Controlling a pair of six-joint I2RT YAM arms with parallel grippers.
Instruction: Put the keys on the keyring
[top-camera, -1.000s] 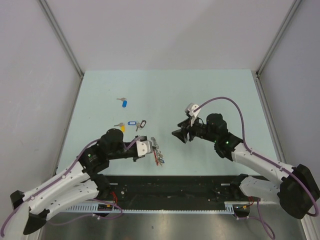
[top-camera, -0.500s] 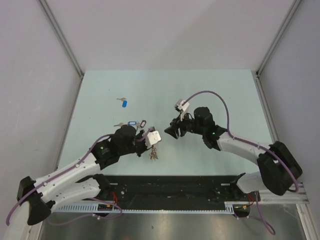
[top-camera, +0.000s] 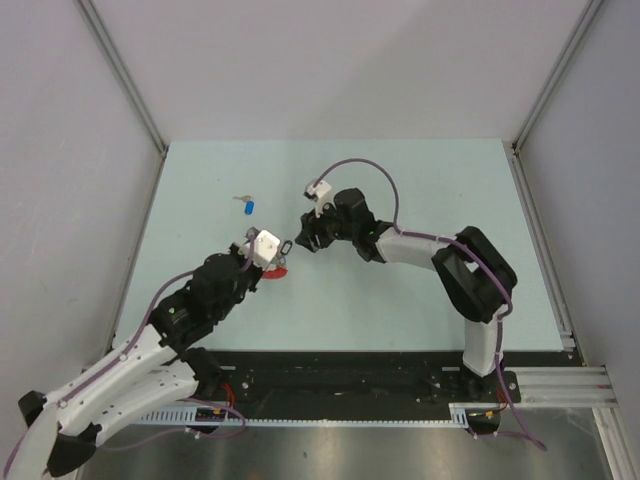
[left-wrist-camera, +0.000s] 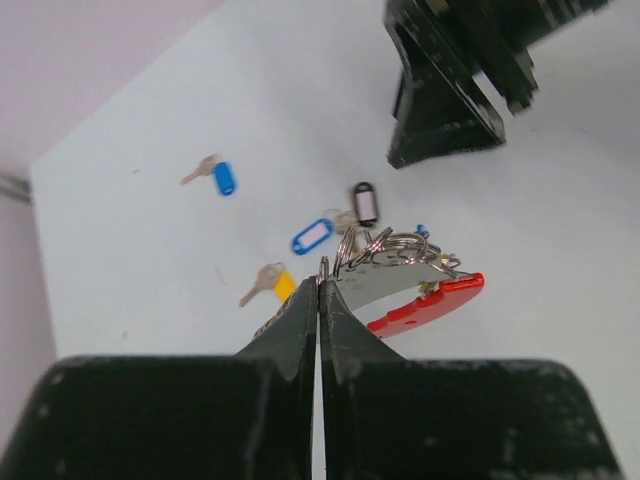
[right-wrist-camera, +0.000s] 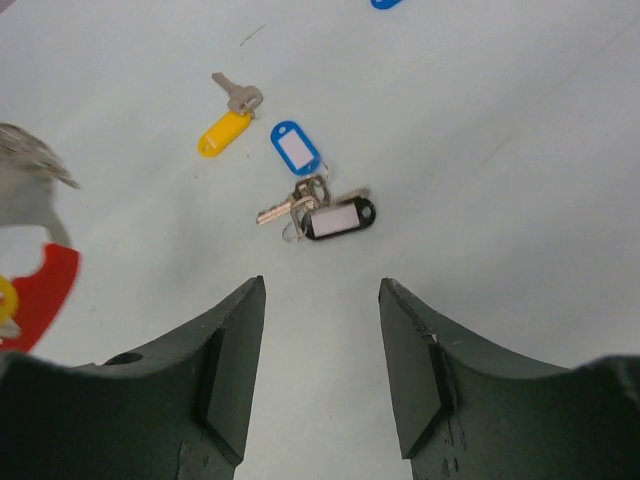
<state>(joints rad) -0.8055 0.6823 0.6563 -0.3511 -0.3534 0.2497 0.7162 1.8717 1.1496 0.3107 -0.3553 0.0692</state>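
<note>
Top external: high above the table's (top-camera: 450, 190) near edge, looking down. Wrist views: close, low, sharing the black-rimmed tag (right-wrist-camera: 338, 219).

Pale green table (top-camera: 450, 200), grey walls (top-camera: 330, 70)

The light is bright and even and seems to come from above. Shadows on the pale table (top-camera: 450, 200) are soft and faint. The top view is sharp. The left gripper (left-wrist-camera: 320, 270) looks blurry up close in its own view. In the right wrist view the red keyring (right-wrist-camera: 45, 285) at the edge is fuzzy.
</note>
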